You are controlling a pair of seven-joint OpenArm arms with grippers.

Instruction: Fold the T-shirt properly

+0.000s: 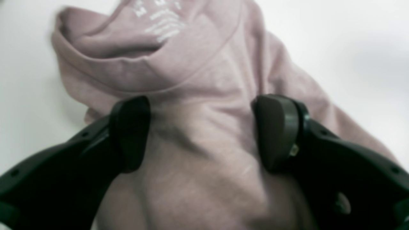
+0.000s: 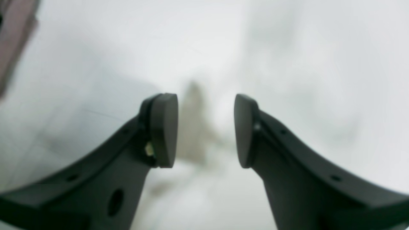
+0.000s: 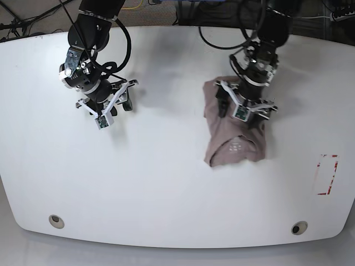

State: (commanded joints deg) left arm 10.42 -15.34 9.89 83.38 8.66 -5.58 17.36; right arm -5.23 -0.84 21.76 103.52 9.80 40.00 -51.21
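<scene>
The taupe T-shirt (image 3: 236, 138) lies bunched into a compact shape right of the table's middle. In the left wrist view the T-shirt (image 1: 204, 80) fills the frame, its collar and white neck print (image 1: 159, 22) at the top. My left gripper (image 1: 203, 134) is open, its two fingers straddling a raised fold of the fabric just below the collar; it sits over the shirt's far part in the base view (image 3: 241, 113). My right gripper (image 2: 206, 131) is open and empty above bare table, far from the shirt at the left (image 3: 106, 106). A sliver of shirt (image 2: 12, 38) shows at that view's top left.
The white table (image 3: 166, 183) spreads all around the shirt. A red-outlined mark (image 3: 327, 174) lies near the right edge. Two round fittings (image 3: 55, 220) (image 3: 299, 228) sit near the front edge. Cables run along the back edge.
</scene>
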